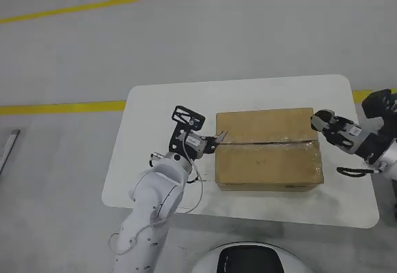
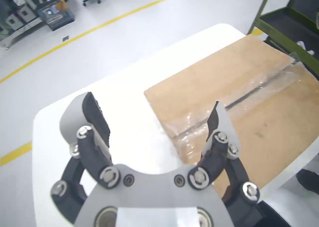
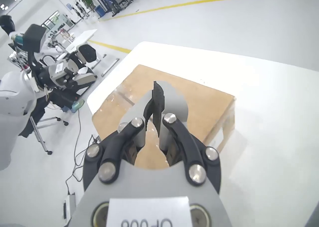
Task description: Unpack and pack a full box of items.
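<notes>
White tabletop point(image 1: 150, 116) with rounded corners took up the near ground, and on it sat the cardboard box point(image 1: 266, 147), flaps down, lying lengthwise across the middle. Clear tape point(image 2: 261, 85) ran along its centre seam, wrinkled and shiny at the left end. At that end hung the left gripper point(image 1: 205, 126), fingers spread wide apart. One tip was right at the seam on the box's edge, though whether it touched I couldn't tell, and the other was out over bare table. Across at the box's right end was the right gripper point(image 1: 319, 121), its pads pressed together with nothing visible between them, sitting over the top of the far flap just beside the seam. Beyond the table lay pale grey floor point(image 1: 218, 41), and a yellow line point(image 1: 48, 108) ran across it behind the table.
</notes>
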You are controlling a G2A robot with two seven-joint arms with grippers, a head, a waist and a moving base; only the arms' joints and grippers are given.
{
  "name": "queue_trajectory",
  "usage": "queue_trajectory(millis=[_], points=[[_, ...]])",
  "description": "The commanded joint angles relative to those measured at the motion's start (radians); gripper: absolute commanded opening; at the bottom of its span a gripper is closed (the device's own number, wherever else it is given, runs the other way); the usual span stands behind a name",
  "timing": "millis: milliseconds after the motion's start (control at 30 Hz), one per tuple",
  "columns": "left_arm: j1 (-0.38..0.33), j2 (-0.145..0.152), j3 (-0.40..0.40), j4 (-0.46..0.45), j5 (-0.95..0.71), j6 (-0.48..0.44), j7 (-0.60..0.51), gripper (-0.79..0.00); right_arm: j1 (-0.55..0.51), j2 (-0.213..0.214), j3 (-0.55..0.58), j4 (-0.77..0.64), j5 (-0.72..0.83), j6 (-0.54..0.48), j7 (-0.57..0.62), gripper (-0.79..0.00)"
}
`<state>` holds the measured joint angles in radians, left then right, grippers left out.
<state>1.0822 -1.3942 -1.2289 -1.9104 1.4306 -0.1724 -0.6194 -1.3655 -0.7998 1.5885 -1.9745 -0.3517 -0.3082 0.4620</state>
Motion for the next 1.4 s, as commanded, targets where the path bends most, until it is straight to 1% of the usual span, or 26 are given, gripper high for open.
queue_trajectory(millis=[0, 133, 200, 333, 433, 567, 700, 933, 1367], points=[[0.035, 0.006, -0.047, -0.03, 0.02, 0.017, 0.002, 0.0, 0.003, -0.002, -0.043, -0.054, -0.154, 0.013, -0.018, -0.785], [0.083, 0.015, -0.107, -0.072, 0.046, 0.044, 0.005, 0.0, 0.02, -0.015, -0.172, -0.112, -0.431, 0.073, -0.083, -0.785], [0.099, 0.017, -0.122, -0.086, 0.051, 0.05, 0.005, 0.0, 0.04, -0.026, -0.241, -0.108, -0.484, 0.114, -0.11, -0.785], [0.115, 0.02, -0.136, -0.101, 0.05, 0.049, 0.002, 0.0, 0.102, -0.047, -0.369, -0.08, -0.666, 0.187, -0.132, -0.785], [0.12, 0.021, -0.133, -0.107, 0.05, 0.051, 0.001, 0.0, 0.142, -0.066, -0.451, -0.033, -0.757, 0.244, -0.141, -0.785], [0.12, 0.021, -0.13, -0.107, 0.05, 0.051, 0.001, 0.0, 0.179, -0.086, -0.506, 0.03, -0.781, 0.295, -0.116, -0.785], [0.12, 0.021, -0.13, -0.107, 0.05, 0.051, 0.001, 0.0, 0.184, -0.097, -0.509, 0.065, -0.778, 0.333, -0.096, -0.785], [0.12, 0.021, -0.13, -0.107, 0.05, 0.051, 0.001, 0.0, 0.147, -0.101, -0.474, 0.07, -0.778, 0.347, -0.065, -0.785], [0.12, 0.021, -0.13, -0.107, 0.05, 0.051, 0.001, 0.0, 0.056, -0.098, -0.322, 0.048, -0.731, 0.353, -0.045, -0.785]])
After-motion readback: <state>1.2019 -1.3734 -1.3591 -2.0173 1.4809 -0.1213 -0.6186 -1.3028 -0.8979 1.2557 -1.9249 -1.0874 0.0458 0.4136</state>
